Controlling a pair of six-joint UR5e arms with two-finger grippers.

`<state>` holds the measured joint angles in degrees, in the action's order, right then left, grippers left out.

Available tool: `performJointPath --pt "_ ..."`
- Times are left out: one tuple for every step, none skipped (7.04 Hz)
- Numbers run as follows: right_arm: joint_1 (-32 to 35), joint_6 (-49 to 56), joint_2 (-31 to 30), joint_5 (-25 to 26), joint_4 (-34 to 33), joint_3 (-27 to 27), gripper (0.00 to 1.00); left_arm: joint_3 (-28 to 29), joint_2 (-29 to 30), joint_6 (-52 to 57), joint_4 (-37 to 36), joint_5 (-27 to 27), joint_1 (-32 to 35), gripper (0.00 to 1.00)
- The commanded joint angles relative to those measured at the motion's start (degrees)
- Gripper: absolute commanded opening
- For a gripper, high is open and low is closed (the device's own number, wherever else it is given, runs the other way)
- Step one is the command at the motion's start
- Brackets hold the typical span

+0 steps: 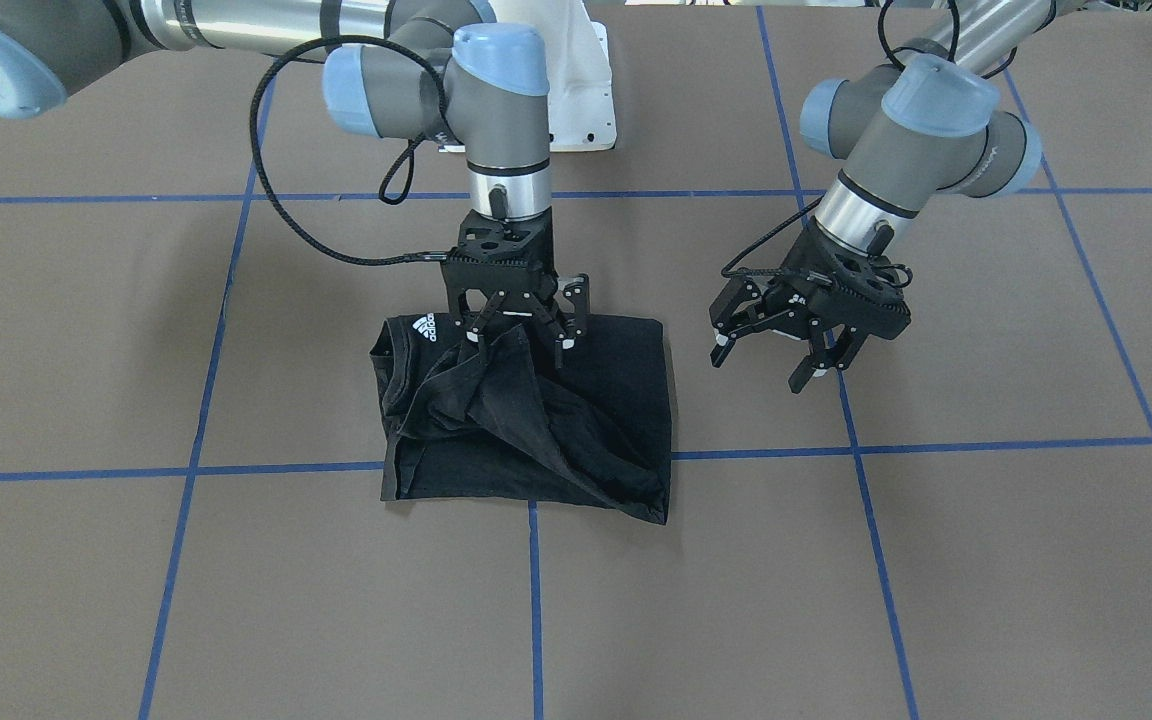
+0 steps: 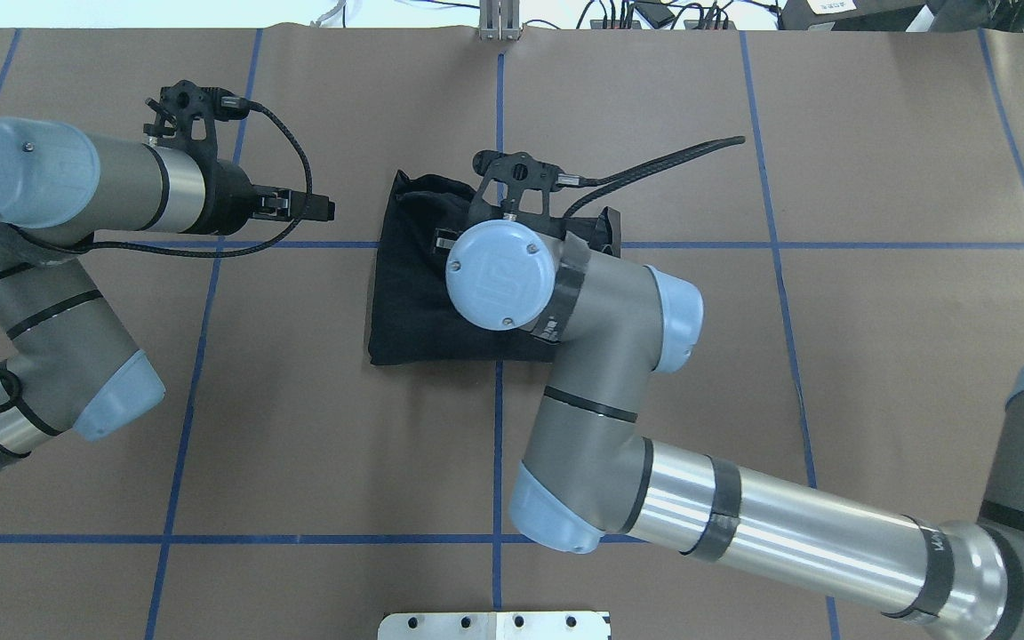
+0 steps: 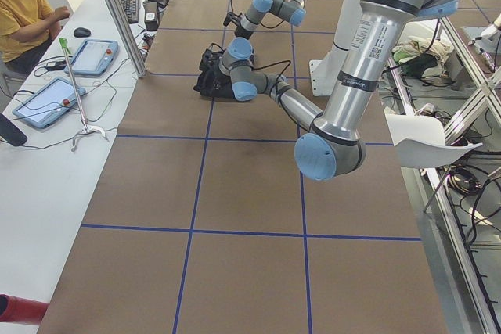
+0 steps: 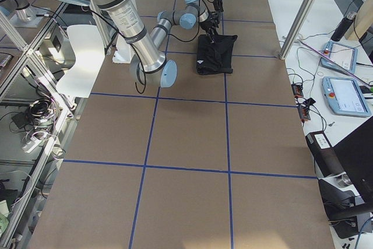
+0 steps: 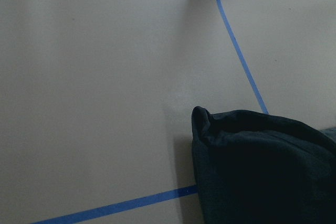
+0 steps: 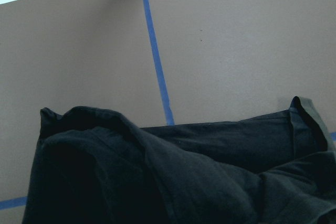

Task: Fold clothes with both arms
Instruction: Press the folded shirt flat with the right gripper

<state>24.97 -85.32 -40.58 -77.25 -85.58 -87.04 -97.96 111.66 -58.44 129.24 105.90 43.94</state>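
Observation:
The clothes are one black T-shirt (image 1: pixel 586 400) lying bunched and partly folded at the table's middle, with a small white logo (image 1: pixel 424 328) by the collar. A loose fold rises across its top. My right gripper (image 1: pixel 518 340) points down at a slant over the shirt's robot-side edge. Its jaws stand open, astride the top of that fold. In the overhead view its wrist hides the fingers above the shirt (image 2: pixel 414 293). My left gripper (image 1: pixel 758 370) hovers open and empty beside the shirt, apart from it. The wrist views show the shirt (image 5: pixel 262 166) (image 6: pixel 157 182) but no fingers.
Blue tape lines (image 1: pixel 866 500) grid the brown table cover. The white pedestal (image 1: pixel 586 90) stands behind the shirt. A person (image 3: pixel 27 5) sits at a side table with tablets (image 3: pixel 94 56), and more tablets (image 4: pixel 344 94) lie beyond the other side.

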Motion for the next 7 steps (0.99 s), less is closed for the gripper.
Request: performJointPath --pt "-1.77 -6.49 7.16 2.28 -0.55 9.83 0.59 -0.03 -0.04 0.0 0.22 0.01 0.0 1.0" --pt "-2.03 -7.22 7.45 2.37 -0.46 11.96 0.39 -0.03 -0.04 0.0 0.23 0.01 0.0 1.0" --pt "-2.47 -7.14 6.84 4.11 -0.46 13.46 0.31 -0.03 -0.04 -0.09 0.23 -0.08 0.0 1.0" --pt "-2.65 -7.14 6.4 4.56 -0.46 14.26 0.25 -0.03 -0.04 -0.18 0.23 -0.08 0.0 1.0" --pt "-2.91 -7.22 6.13 4.65 -0.55 14.27 0.22 -0.03 -0.04 -0.18 0.23 -0.08 0.0 1.0" --pt "-3.0 -7.23 6.22 4.65 -0.55 14.27 0.21 -0.03 -0.04 -0.18 0.23 -0.08 0.0 1.0" --pt "-2.74 -6.18 5.87 4.83 -0.46 14.27 0.15 -0.12 -0.04 -0.18 0.23 -0.08 0.0 1.0"
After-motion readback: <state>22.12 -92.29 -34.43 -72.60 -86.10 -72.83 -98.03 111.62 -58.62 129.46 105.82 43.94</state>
